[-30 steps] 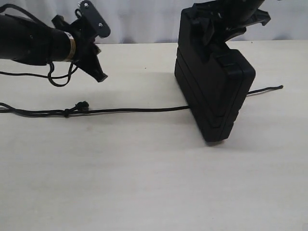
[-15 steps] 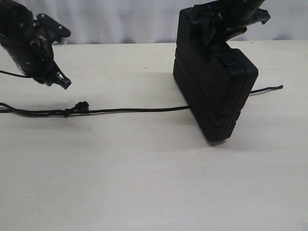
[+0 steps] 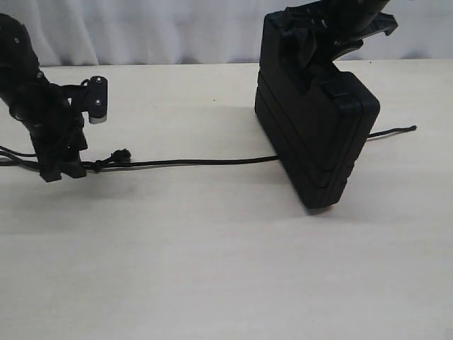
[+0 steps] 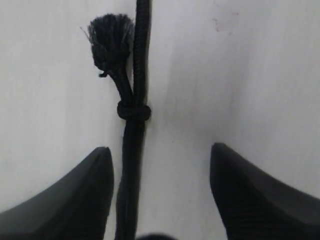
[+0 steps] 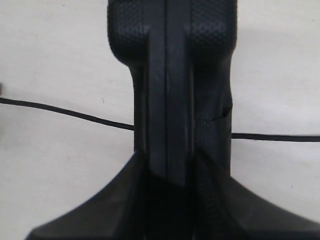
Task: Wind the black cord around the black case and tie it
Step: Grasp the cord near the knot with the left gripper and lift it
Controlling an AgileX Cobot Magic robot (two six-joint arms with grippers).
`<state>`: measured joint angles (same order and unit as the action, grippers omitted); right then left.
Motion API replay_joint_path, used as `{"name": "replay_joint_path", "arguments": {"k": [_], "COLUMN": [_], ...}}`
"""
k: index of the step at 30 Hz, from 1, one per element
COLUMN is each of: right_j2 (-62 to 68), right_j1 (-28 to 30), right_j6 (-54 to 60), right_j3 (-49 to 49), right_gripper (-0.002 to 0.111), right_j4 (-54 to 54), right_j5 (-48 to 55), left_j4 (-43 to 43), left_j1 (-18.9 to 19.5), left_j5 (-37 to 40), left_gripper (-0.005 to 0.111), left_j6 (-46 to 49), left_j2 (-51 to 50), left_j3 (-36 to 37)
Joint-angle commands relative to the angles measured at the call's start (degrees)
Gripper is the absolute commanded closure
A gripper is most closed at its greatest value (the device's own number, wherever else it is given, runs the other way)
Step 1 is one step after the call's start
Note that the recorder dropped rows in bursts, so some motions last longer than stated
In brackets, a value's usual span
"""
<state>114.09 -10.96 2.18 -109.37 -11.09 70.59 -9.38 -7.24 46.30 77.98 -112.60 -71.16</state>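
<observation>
Black cord (image 3: 198,161) lies flat on desk (image 3: 212,269). It meets the base of black case (image 3: 318,134) on ext. view's left & reappears on case's far side, short end trailing off. Case stands on edge, tilted, w/ right pincer (image 3: 333,32) clamped on its top edge. Well left of case, left pincer (image 4: 160,155) sits low over desk, jaws apart, straddling cord next to small knot (image 4: 133,111), gripping nothing. Frayed tip (image 4: 111,37) lies on case side of knot.
</observation>
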Motion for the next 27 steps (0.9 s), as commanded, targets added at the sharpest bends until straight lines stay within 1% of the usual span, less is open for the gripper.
{"name": "replay_joint_path", "arguments": {"k": [1, 3, 5, 6, 7, 8, 10, 12, 13, 17, 18, 20, 21, 22, 24, 25, 27], "right_j2": [-0.54, -0.54, -0.54, -0.54, -0.54, -0.54, -0.54, -0.54, -0.54, -0.54, -0.54, -0.54, -0.54, -0.54, -0.54, -0.54, -0.54], "right_j1": [0.42, 0.42, 0.42, 0.42, 0.42, 0.42, 0.42, 0.42, 0.42, 0.42, 0.42, 0.42, 0.42, 0.42, 0.42, 0.42, 0.42], "right_j6": [0.92, 0.97, 0.97, 1.09, 1.09, 1.24, 1.24, 1.24, 1.24, 1.65, 1.64, 1.64, 1.64, 1.64, 1.64, 1.64, 1.64], "right_j3": [0.07, 0.07, 0.07, 0.07, 0.07, 0.07, 0.07, 0.07, 0.07, 0.07, 0.07, 0.07, 0.07, 0.07, 0.07, 0.07, 0.07], "right_gripper": [0.104, 0.104, 0.104, 0.104, 0.104, 0.104, 0.104, 0.104, 0.104, 0.104, 0.104, 0.104, 0.104, 0.104, 0.104, 0.104, 0.104], "right_j4": [1.53, 1.53, 1.53, 1.53, 1.53, 1.53, 1.53, 1.53, 1.53, 1.53, 1.53, 1.53, 1.53, 1.53, 1.53, 1.53, 1.53], "right_j5": [-0.62, -0.62, -0.62, -0.62, -0.62, -0.62, -0.62, -0.62, -0.62, -0.62, -0.62, -0.62, -0.62, -0.62, -0.62, -0.62, -0.62], "left_j4": [-1.03, -1.32, -1.46, -1.64, -2.92, -6.9, -12.84, -17.43, -18.63, -19.85, -19.85, -21.99, -23.56, -26.13, -32.97, -37.28, -45.18], "left_j1": [-0.14, -0.14, -0.14, -0.14, -0.14, -0.14, -0.14, -0.14, -0.14, -0.14, -0.14, -0.14, -0.02, -0.02, -0.13, -0.13, -0.13], "left_j5": [-10.01, -12.42, -13.04, -15.2, -16.9, -18.55, -18.23, -14.96, -14.18, -15.22, -14.62, -12.68, -10.79, -8.42, -3.76, 0.13, 4.66], "left_gripper": [0.053, 0.053, 0.053, 0.053, 0.053, 0.058, 0.078, 0.102, 0.107, 0.107, 0.107, 0.107, 0.107, 0.106, 0.102, 0.094, 0.081], "left_j6": [4.87, 4.87, 4.87, 4.87, 4.87, 4.77, 4.77, 2.89, -1.64, -23.45, -27.9, -42.52, -47.33, -49.92, -46.87, -43.82, -38.84], "left_j2": [0.0, -0.65, -2.47, -3.53, -4.13, -4.88, -5.37, -5.37, -5.37, -5.37, -5.37, -5.37, -5.37, -5.37, -5.37, -5.37, -5.37], "left_j3": [3.8, 5.43, 5.83, 5.83, 5.83, 5.83, 5.83, 5.83, 5.83, 5.83, 5.83, 5.83, 5.71, 5.58, 5.49, 5.49, 5.49]}}
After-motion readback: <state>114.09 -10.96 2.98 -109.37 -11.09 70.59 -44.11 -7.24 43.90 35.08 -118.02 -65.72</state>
